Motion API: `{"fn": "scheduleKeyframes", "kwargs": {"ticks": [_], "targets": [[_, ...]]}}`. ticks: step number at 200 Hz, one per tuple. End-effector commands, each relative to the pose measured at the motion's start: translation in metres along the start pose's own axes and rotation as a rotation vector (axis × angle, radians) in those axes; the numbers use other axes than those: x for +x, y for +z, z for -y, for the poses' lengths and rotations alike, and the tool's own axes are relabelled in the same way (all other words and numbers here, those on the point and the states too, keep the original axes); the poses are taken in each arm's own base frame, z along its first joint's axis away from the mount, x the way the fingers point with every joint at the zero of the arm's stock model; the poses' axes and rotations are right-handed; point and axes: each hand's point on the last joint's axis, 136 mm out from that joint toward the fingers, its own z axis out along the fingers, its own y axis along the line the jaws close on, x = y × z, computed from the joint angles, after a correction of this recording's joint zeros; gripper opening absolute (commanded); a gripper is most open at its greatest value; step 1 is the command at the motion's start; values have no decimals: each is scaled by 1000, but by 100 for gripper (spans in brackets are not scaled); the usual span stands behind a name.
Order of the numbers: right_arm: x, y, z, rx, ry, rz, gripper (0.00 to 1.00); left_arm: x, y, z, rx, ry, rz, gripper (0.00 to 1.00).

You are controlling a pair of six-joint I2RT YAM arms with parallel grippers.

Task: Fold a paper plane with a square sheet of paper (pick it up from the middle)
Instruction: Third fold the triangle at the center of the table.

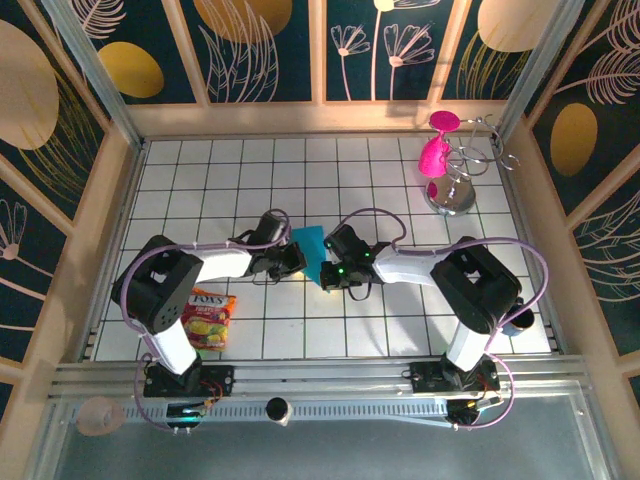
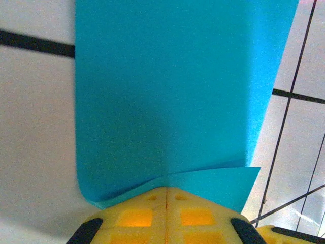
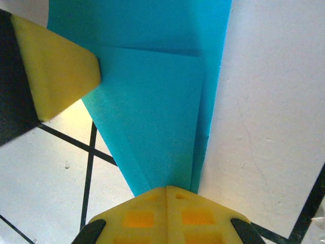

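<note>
- Yellow fingers of the left gripper (image 2: 166,195) are pressed together, pinching the paper (image 2: 172,91) at its near edge; a small flap fans out to the right of the tips.
- Right gripper (image 3: 166,189) has its fingers closed too, pinching the paper at its narrow end, where the sheet tapers down to the tips.
- Right wrist view: the paper is folded into layers, with one crease across it and one overlap edge running along its right side. It widens away from the gripper.
- Same view, upper left: one yellow finger (image 3: 56,66) of the left gripper touches the paper's left edge.
- Left wrist view: the paper runs away from the tips as a broad smooth strip. Its near-left corner curls, and a soft shadow lies on the tiles beside it.
- Top view: the paper sits mid-bench (image 1: 200,180), between the two grippers, which meet it from left and right.
- Can't tell whether the paper rests on the bench or hangs off it.
- Snack packet (image 1: 208,318) lies near the near-left corner, beside the left arm and well apart from the paper.
- A pink goblet hangs on a wire rack (image 1: 452,197) near the far-right corner.
</note>
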Motion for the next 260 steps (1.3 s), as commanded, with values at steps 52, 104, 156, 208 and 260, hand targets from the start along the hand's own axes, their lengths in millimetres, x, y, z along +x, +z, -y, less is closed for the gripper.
{"fn": "scheduleKeyframes", "kwargs": {"ticks": [52,104,156,208,260], "targets": [[78,6,88,335,43,-245,0,-53,-19,-84,-248,-63,115,8],[48,3,54,207,31,-167,0,-68,-41,-58,-187,-44,162,8],[-54,-66,-50,-227,69,185,16,-50,-67,-12,26,-77,191,20],[-56,-53,-42,-228,121,194,21,-15,-58,5,164,-155,145,36],[-55,-27,-30,-188,141,145,21,0,-48,7,213,-198,109,40]]}}
